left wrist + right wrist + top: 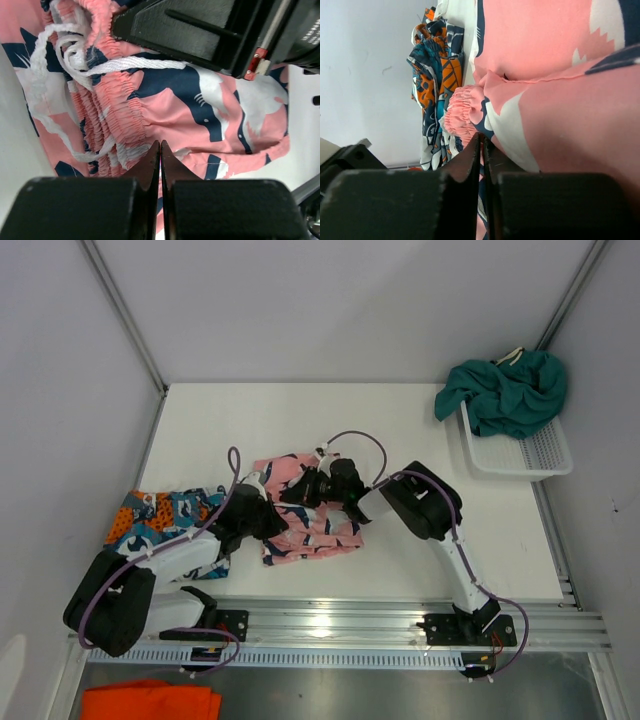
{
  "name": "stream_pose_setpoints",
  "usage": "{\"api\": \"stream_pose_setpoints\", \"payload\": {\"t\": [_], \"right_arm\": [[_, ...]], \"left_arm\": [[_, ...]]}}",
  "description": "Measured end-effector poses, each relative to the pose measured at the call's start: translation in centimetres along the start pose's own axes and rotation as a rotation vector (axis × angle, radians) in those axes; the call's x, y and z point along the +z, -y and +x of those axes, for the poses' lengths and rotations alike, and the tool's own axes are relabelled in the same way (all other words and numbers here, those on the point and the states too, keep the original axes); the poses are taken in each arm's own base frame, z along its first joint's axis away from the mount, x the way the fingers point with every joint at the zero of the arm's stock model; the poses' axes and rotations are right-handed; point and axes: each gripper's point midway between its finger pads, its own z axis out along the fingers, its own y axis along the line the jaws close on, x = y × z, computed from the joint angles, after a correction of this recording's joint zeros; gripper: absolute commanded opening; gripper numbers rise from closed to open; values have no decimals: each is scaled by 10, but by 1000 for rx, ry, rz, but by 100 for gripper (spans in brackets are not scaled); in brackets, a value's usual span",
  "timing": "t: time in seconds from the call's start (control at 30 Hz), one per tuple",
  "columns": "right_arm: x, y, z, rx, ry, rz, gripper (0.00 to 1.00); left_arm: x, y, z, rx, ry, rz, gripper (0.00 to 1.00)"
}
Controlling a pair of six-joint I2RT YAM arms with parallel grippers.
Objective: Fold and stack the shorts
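Note:
The pink shark shorts (318, 532) lie in the middle of the table. My left gripper (270, 522) is shut on their left edge near the gathered waistband (107, 117), with pink cloth pinched between the tips (160, 146). The white drawstring (65, 55) lies loose on the cloth. My right gripper (302, 488) is shut on the shorts' upper part, with fabric (560, 115) caught between the tips (482, 142). The graphic print shorts (160, 515) lie at the left and show in the right wrist view (437, 80). The teal shorts (510, 390) sit heaped in the basket.
A white mesh basket (535, 455) stands at the back right of the table. A bright orange cloth (150, 702) lies below the table's front rail. The right gripper's body (225, 35) hangs close above the pink shorts in the left wrist view.

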Motion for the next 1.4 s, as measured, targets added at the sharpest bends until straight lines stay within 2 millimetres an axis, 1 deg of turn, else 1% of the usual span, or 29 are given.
{"api": "stream_pose_setpoints", "payload": {"t": [0.07, 0.1, 0.13, 0.17, 0.2, 0.23, 0.3, 0.33, 0.37, 0.47, 0.53, 0.57, 0.6, 0.67, 0.73, 0.77, 0.87, 0.97, 1.1, 1.13, 1.27, 1.4], "right_arm": [[-1, 1, -2, 0, 5, 4, 19], [-1, 0, -2, -2, 3, 10, 33], [-3, -1, -4, -8, 2, 17, 38], [-5, -3, -6, -16, 0, 26, 46], [-8, -8, -11, -28, 0, 30, 49], [-12, -13, -15, -45, 3, 35, 51], [-24, -27, -31, -85, 15, 55, 64], [-34, -36, -44, -120, 32, 64, 69], [-41, -43, -54, -145, 46, 69, 69], [-74, -64, -90, -230, 102, 83, 70], [-97, -66, -109, -263, 140, 104, 71], [-108, -63, -116, -273, 152, 125, 71], [-119, -55, -123, -278, 165, 153, 71], [-136, -32, -133, -274, 182, 230, 71], [-148, -9, -134, -256, 174, 305, 71], [-151, -1, -134, -251, 169, 329, 71], [-151, 20, -131, -241, 139, 374, 71], [-144, 42, -130, -215, 110, 394, 71], [-136, 67, -121, -168, 69, 407, 71], [-133, 68, -121, -164, 63, 387, 71], [-122, 68, -131, -154, 75, 326, 70], [-110, 67, -134, -141, 75, 256, 61]], "left_arm": [[3, -2, 4, 4, -11, -14, 0], [4, -3, 5, 6, -11, -19, 0], [4, -3, 4, 7, -8, -21, 0], [5, -3, 4, 9, -3, -23, 0], [5, -4, 3, 10, 2, -27, 0], [5, -5, 2, 12, 5, -34, 0], [5, -7, 2, 18, 7, -45, 0], [5, -9, 2, 20, 8, -54, 0], [5, -10, 2, 23, 9, -59, 0], [5, -12, 0, 29, 13, -72, 0], [4, -14, 0, 34, 14, -83, 0], [4, -15, 0, 36, 13, -88, 0], [3, -15, -1, 37, 14, -94, 0], [2, -16, -3, 44, 16, -107, 0], [0, -17, -6, 51, 23, -120, 0], [-1, -17, -7, 53, 26, -124, 0], [-4, -18, -11, 58, 33, -145, 0], [-6, -20, -14, 63, 40, -163, 0], [-9, -24, -13, 64, 34, -182, 0], [-9, -24, -13, 65, 33, -187, 0], [-10, -27, -10, 65, 24, -195, 0], [-11, -28, -11, 66, 27, -202, 0]]}}
